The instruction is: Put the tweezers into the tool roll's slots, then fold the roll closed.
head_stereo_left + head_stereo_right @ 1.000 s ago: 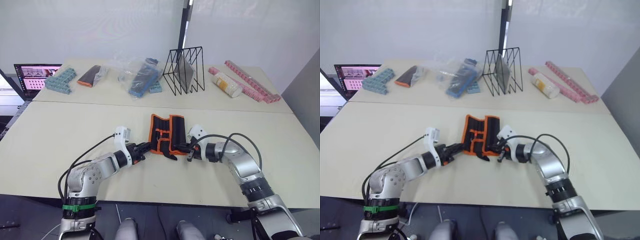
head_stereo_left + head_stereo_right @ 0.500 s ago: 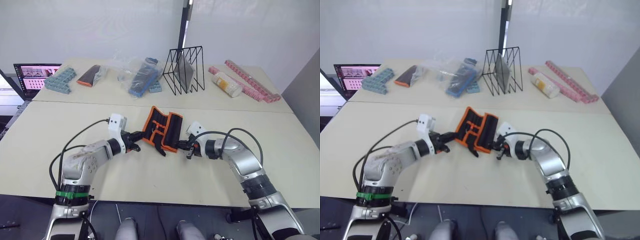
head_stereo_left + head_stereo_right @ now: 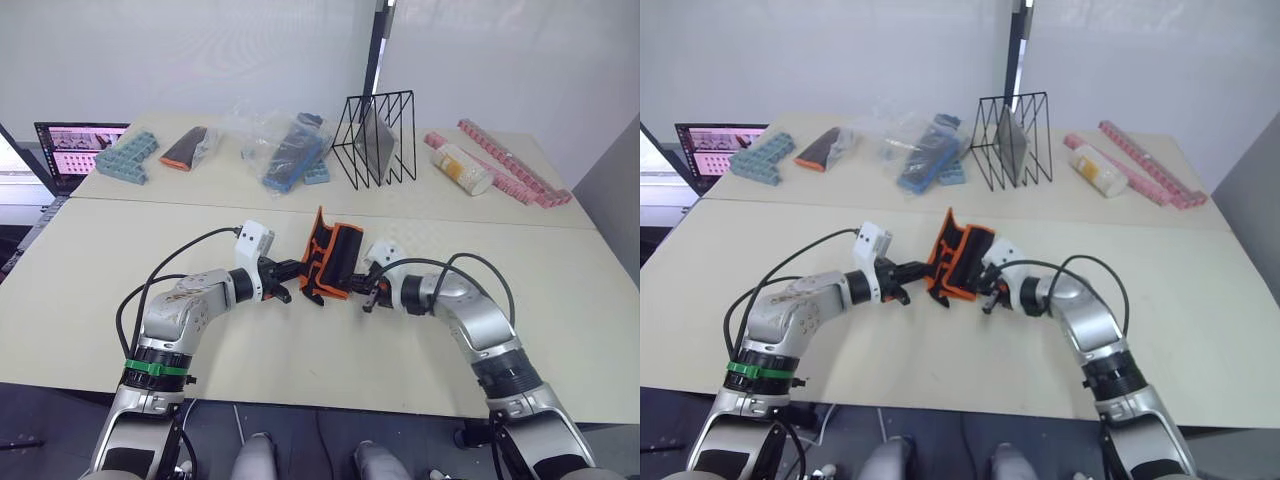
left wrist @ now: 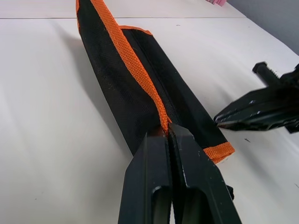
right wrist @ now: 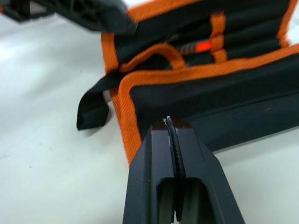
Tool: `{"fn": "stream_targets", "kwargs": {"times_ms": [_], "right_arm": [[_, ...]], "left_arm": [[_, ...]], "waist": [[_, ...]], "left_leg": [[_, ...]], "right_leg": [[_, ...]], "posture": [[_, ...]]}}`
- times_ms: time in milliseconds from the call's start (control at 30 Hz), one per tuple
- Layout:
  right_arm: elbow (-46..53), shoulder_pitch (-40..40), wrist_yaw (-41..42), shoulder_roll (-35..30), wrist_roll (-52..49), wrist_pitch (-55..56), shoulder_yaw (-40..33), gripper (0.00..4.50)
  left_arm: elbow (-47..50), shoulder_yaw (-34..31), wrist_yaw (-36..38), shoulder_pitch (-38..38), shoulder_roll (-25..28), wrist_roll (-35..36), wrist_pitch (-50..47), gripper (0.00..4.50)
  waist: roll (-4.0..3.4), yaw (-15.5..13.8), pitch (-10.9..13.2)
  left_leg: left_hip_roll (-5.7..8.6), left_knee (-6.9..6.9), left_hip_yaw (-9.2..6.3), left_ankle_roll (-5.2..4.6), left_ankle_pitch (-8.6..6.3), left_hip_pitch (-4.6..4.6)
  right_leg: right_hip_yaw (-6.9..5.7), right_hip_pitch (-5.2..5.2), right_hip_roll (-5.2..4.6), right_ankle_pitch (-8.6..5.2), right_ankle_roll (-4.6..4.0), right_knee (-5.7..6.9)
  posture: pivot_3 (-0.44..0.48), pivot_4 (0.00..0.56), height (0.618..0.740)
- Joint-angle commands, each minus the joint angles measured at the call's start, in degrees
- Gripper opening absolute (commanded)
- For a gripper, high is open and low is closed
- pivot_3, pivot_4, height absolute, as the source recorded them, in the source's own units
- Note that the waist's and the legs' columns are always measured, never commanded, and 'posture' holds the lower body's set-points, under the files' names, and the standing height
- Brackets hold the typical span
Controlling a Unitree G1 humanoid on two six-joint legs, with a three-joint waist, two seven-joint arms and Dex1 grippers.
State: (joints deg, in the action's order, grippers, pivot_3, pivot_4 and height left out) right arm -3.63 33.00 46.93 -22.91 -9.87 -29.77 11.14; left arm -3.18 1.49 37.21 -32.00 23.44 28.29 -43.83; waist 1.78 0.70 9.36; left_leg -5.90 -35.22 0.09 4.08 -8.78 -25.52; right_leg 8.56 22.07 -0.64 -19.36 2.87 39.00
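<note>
The tool roll [image 3: 336, 258] is black with orange edging and stands half raised at the middle of the near table. My left gripper [image 3: 298, 272] is shut on its orange edge [image 4: 140, 74] and holds that side up off the table. The slots [image 5: 233, 35] face my right gripper [image 3: 366, 295], which is shut with its tip [image 5: 170, 122] against the roll's low flap and holds nothing that I can see. A black strap [image 5: 93, 112] hangs from the roll's near end. The tweezers are in the slots.
On the far table stand a black wire rack [image 3: 375, 140], a plastic bag of blue parts [image 3: 285, 150], teal blocks [image 3: 125, 158], a black-and-orange pouch [image 3: 185, 148], a pale cylinder [image 3: 463, 168] and pink strips [image 3: 510, 165]. A laptop [image 3: 75, 150] sits far left.
My left gripper took the roll's left edge and raised it, tipping the roll from flat to half upright toward the right. The right gripper crept left against the roll.
</note>
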Motion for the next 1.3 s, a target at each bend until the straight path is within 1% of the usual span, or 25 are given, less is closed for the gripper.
{"fn": "stream_targets", "kwargs": {"times_ms": [33, 267, 400, 633, 800, 967, 1100, 1300], "right_arm": [[-0.8, -0.2, -0.9, 1.2, 0.4, 1.8, 0.4, 0.0], [-8.2, -0.7, -1.8, 4.5, 2.9, 6.3, 2.7, 0.0], [-9.4, -1.0, -1.9, 4.7, 3.6, 6.9, 3.1, 0.0], [-9.7, -1.9, -1.7, 4.1, 4.3, 6.8, 3.5, 0.0], [-9.1, -2.2, -2.1, 4.4, 4.3, 6.3, 3.5, 0.0], [-8.9, -2.5, -2.3, 4.5, 4.3, 6.2, 3.5, 0.0], [-8.2, -2.8, -2.8, 4.0, 4.3, 6.2, 2.9, 0.0], [-5.6, -3.4, -3.5, 3.4, 3.6, 5.3, 1.8, 0.0]], "left_arm": [[1.4, 0.3, 1.1, -1.7, 0.1, -0.5, 0.6, 0.01], [4.2, 1.2, 4.5, -1.3, -0.6, 1.3, -0.3, 0.01], [4.9, 2.3, 5.1, -1.5, -1.3, 0.9, -0.4, 0.01], [3.3, 4.1, 6.1, -3.9, -2.2, -0.6, 0.9, 0.01], [-1.3, 8.3, 8.7, -5.8, -3.8, -3.8, 4.3, 0.01], [-9.6, 14.2, 11.9, -7.5, -4.2, -9.9, 7.8, 0.01], [-13.8, 14.1, 13.3, -7.2, -5.6, -11.4, 10.4, 0.01], [-19.7, 13.5, 12.8, -7.3, -6.8, -14.0, 13.1, 0.01]], "waist": [[0.0, 0.0, 0.0], [0.0, 0.0, 0.0], [-0.02, 0.1, 0.0], [-0.02, 0.1, 0.0], [-0.03, 0.1, 0.0], [-0.06, 0.0, 0.0], [-0.2, -0.1, -0.1], [-0.25, -0.3, -0.2]], "left_leg": [[0.0, 0.0, 0.0, 0.0, 0.0, 0.0], [0.0, 0.0, 0.0, 0.0, 0.0, 0.0], [0.0, 0.0, 0.0, 0.0, 0.0, 0.02], [0.0, -0.01, 0.0, 0.0, 0.0, 0.04], [0.0, -0.03, 0.0, 0.0, 0.0, 0.04], [0.0, -0.04, 0.0, 0.0, 0.0, 0.04], [0.02, -0.04, 0.0, -0.01, 0.0, 0.18], [0.04, -0.07, -0.06, -0.02, -0.01, 0.31]], "right_leg": [[0.0, 0.01, 0.0, 0.0, 0.0, 0.0], [-0.01, 0.01, 0.0, 0.0, 0.0, 0.01], [-0.02, 0.0, 0.0, 0.0, 0.0, 0.04], [-0.02, -0.02, 0.0, 0.0, 0.0, 0.05], [-0.02, -0.04, 0.0, 0.0, 0.0, 0.05], [-0.03, -0.05, 0.0, 0.0, 0.0, 0.05], [-0.03, -0.21, 0.0, 0.0, 0.0, 0.04], [-0.04, -0.51, 0.0, -0.01, 0.01, -0.04]], "posture": [[0.0, 0.15, 0.726], [0.0, 0.15, 0.726], [0.0, 0.15, 0.726], [0.0, 0.15, 0.726], [0.0, 0.15, 0.726], [0.0, 0.15, 0.726], [0.0, 0.15, 0.726], [0.0, 0.15, 0.726]]}}
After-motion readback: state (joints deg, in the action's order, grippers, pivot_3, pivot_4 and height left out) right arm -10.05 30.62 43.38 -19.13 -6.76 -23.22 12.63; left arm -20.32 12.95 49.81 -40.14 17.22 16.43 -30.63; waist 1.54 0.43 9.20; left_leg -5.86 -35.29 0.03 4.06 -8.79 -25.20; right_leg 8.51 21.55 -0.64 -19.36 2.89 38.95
